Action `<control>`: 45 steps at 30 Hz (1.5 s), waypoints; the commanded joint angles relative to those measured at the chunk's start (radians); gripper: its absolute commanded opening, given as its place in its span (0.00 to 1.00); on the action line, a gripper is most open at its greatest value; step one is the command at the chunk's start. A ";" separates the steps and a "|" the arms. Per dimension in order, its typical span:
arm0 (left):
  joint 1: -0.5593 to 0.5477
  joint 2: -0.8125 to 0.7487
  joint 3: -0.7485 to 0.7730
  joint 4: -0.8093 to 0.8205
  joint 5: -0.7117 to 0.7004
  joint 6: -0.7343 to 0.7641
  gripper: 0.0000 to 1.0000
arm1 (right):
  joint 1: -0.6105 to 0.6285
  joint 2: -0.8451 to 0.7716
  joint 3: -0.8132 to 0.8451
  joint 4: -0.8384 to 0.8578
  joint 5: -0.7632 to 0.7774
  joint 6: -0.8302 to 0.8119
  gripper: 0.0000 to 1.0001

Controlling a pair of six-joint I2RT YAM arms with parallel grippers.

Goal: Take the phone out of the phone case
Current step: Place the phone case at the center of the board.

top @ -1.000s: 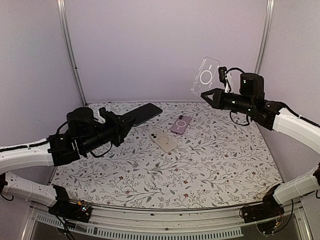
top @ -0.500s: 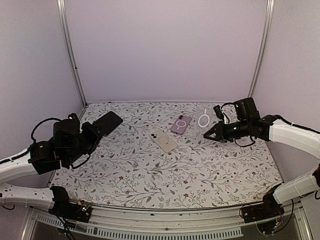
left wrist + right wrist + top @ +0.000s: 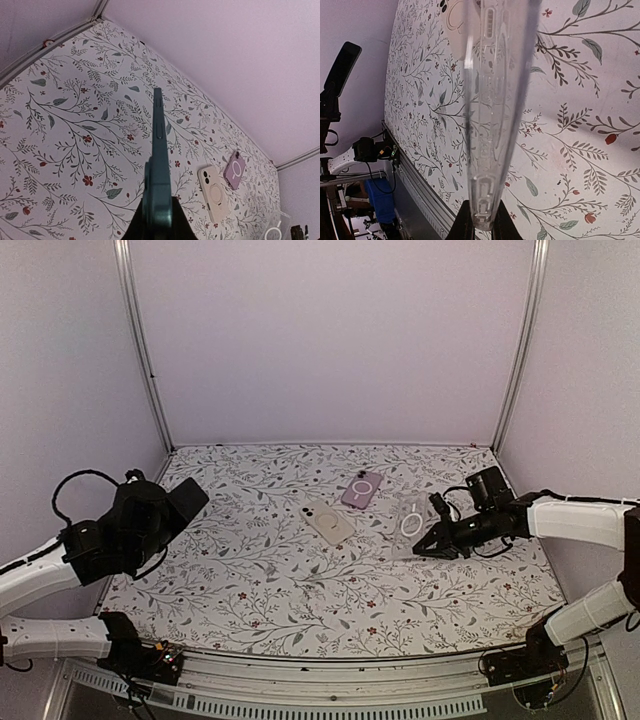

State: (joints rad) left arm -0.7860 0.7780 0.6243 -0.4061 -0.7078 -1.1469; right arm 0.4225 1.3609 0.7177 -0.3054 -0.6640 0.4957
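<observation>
The dark teal phone [image 3: 187, 496] is out of its case and pinched at its lower end by my left gripper [image 3: 165, 510], shut on it, well above the table's left edge. In the left wrist view the phone [image 3: 159, 160] stands edge-on, rising from the gripper [image 3: 158, 227]. The clear phone case [image 3: 410, 524] with a white ring is empty and held by my right gripper [image 3: 429, 542], shut on it, just above the table at the right. Seen from the right wrist, the case [image 3: 492, 100] runs edge-on away from the gripper [image 3: 481, 224].
A cream cased phone [image 3: 328, 523] and a pink cased phone [image 3: 362, 489] lie face down mid-table between the arms. The floral table cover [image 3: 300, 590] is walled at the back and both sides. The right wrist view shows the table's front rail [image 3: 415, 200].
The right arm has brought the clear case down from high in the air to just above the table. The left arm has pulled back left and lower with the phone.
</observation>
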 commanded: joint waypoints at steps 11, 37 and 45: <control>0.160 0.106 -0.054 0.212 0.196 0.199 0.00 | -0.030 0.027 -0.109 0.086 -0.009 0.067 0.04; 0.242 0.328 0.039 0.431 0.646 0.662 0.00 | -0.030 -0.071 -0.082 -0.035 0.217 0.088 0.78; 0.009 0.326 0.069 0.438 0.360 1.073 0.00 | -0.029 -0.119 -0.023 -0.050 0.283 0.051 0.93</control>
State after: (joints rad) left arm -0.6918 1.1126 0.6605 -0.0200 -0.2024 -0.3340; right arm 0.3969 1.2743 0.6537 -0.3367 -0.4385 0.5758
